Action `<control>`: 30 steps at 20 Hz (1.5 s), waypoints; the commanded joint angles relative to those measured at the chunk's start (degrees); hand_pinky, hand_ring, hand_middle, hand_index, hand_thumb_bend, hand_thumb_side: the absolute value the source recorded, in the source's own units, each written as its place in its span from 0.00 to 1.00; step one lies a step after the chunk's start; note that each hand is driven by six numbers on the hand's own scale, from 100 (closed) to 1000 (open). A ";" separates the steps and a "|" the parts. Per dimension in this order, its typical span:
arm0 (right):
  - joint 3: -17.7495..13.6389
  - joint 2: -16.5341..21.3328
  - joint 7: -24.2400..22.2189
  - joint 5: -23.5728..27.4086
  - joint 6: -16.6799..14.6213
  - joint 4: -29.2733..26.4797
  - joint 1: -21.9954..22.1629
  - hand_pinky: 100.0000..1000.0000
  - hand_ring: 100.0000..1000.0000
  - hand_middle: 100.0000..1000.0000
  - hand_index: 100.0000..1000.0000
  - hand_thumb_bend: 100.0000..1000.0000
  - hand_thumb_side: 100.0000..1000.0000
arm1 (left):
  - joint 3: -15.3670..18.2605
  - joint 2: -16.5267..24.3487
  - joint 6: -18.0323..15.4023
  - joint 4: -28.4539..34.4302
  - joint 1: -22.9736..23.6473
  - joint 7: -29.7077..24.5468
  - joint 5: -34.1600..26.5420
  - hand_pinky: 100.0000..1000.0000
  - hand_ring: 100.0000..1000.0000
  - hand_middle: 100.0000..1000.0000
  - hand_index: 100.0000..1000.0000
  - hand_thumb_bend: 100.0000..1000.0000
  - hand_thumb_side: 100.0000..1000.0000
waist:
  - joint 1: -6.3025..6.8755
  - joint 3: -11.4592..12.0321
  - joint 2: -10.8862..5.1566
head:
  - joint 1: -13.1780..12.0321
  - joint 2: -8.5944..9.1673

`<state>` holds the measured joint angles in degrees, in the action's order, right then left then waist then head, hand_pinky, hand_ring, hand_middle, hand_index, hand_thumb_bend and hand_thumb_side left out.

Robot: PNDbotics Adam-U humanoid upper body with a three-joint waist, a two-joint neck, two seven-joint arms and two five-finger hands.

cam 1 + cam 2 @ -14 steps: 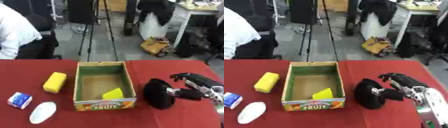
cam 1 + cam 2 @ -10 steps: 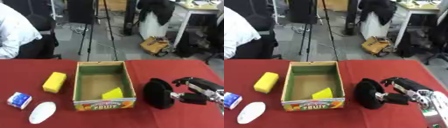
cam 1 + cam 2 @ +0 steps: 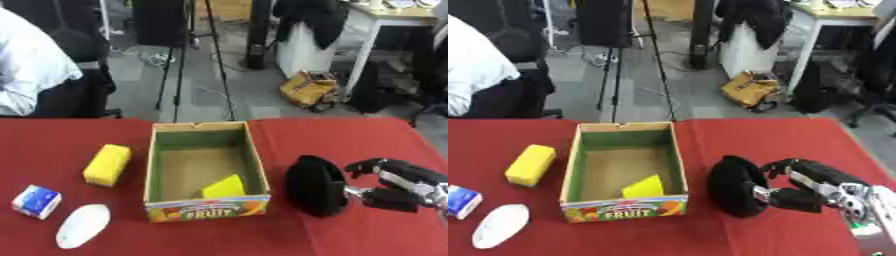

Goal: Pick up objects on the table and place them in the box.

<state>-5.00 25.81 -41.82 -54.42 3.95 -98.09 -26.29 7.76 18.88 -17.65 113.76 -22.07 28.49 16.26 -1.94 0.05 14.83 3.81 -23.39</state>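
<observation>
An open cardboard fruit box point(image 3: 206, 207) stands mid-table with a yellow wedge-shaped thing point(image 3: 224, 187) inside, near its front right corner. A black rounded object point(image 3: 733, 185) stands on the red table just right of the box. My right hand point(image 3: 808, 183) reaches in from the right, fingers and thumb spread beside the black object and close to its right face; whether they touch it I cannot tell. Left of the box lie a yellow sponge block point(image 3: 107, 164), a small blue-and-white carton point(image 3: 37, 201) and a white oval object point(image 3: 82, 225). My left hand is out of sight.
The red table point(image 3: 332, 135) ends at a far edge, with floor, a tripod, a bag and desks beyond it. A person in a white shirt point(image 3: 35, 75) sits past the far left edge.
My right hand has stayed almost still by the black object's right side. The objects on the table have stayed in place.
</observation>
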 commanded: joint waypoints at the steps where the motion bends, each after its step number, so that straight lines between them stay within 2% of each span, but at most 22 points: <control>1: -0.84 1.72 2.49 -0.22 0.57 -1.62 -1.11 0.97 0.98 0.87 1.00 0.37 1.00 | 0.24 1.31 -0.03 0.83 -0.51 -0.25 -0.16 0.93 0.88 0.80 0.77 0.00 0.86 | 0.09 -0.09 -0.80 | 0.24 0.60; 4: -0.17 2.02 9.75 -3.43 0.08 -2.58 -1.33 1.00 1.00 0.93 1.00 0.38 1.00 | 0.21 1.18 -0.06 0.83 -0.53 -0.20 -0.23 0.93 0.88 0.80 0.77 0.00 0.86 | 0.05 -0.04 -0.75 | 0.40 0.67; 5: 0.51 1.88 12.75 -4.77 -0.63 -2.37 -1.47 1.00 1.00 0.93 1.00 0.44 1.00 | 0.13 1.09 -0.08 0.83 -0.57 -0.23 -0.28 0.93 0.88 0.80 0.77 0.00 0.86 | 0.03 0.06 -0.74 | 0.55 0.75; 6: 1.35 1.65 15.88 -5.86 -1.40 -1.53 -1.71 1.00 1.00 0.93 1.00 0.44 1.00 | 0.02 0.97 -0.10 0.83 -0.66 -0.31 -0.36 0.93 0.88 0.80 0.77 0.00 0.86 | 0.02 0.17 -0.72 | 0.68 0.82; 7: 2.04 1.30 18.29 -6.65 -2.01 -0.15 -2.01 1.00 1.00 0.92 1.00 0.49 1.00 | -0.06 0.90 -0.12 0.83 -0.76 -0.39 -0.41 0.93 0.88 0.80 0.77 0.00 0.86 | 0.04 0.32 -0.73 | 0.80 0.89; 10: 3.22 0.36 22.18 -7.83 -3.37 4.77 -3.80 1.00 1.00 0.91 1.00 0.52 1.00 | -0.13 0.89 -0.14 0.83 -0.99 -0.59 -0.53 0.93 0.88 0.80 0.77 0.00 0.86 | 0.11 0.85 -0.79 | 0.96 1.04; 13: 4.03 0.12 23.24 -8.09 -4.83 9.02 -6.23 1.00 1.00 0.91 1.00 0.53 1.00 | -0.15 0.91 -0.12 0.83 -1.03 -0.71 -0.60 0.93 0.88 0.80 0.77 0.00 0.86 | 0.10 1.22 -0.86 | 1.05 0.99; 20: 6.01 0.20 21.84 -4.90 -8.54 19.58 -12.25 1.00 0.99 0.91 1.00 0.52 1.00 | -0.32 0.73 -0.11 0.83 -1.19 -1.05 -0.84 0.93 0.88 0.80 0.77 0.00 0.86 | 0.15 1.60 -1.02 | 1.31 1.03; 24: 6.60 -0.21 21.01 -3.63 -9.39 24.83 -14.89 1.00 1.00 0.91 1.00 0.56 1.00 | -0.41 0.67 -0.09 0.83 -1.19 -1.25 -0.97 0.93 0.88 0.80 0.77 0.00 0.86 | 0.31 1.76 -1.10 | 1.51 1.00; 30: 6.66 -0.01 20.55 -5.48 -11.59 32.34 -19.38 1.00 1.00 0.92 1.00 0.64 1.00 | -0.42 0.57 0.05 0.83 -1.06 -1.66 -1.08 0.93 0.88 0.80 0.77 0.00 0.86 | 0.44 1.97 -1.19 | 1.94 1.14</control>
<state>1.92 24.76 -21.14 -59.38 -6.98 -66.68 -44.40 7.36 18.84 -17.61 113.76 -22.36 27.04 15.27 -1.62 2.01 14.85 5.55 -22.91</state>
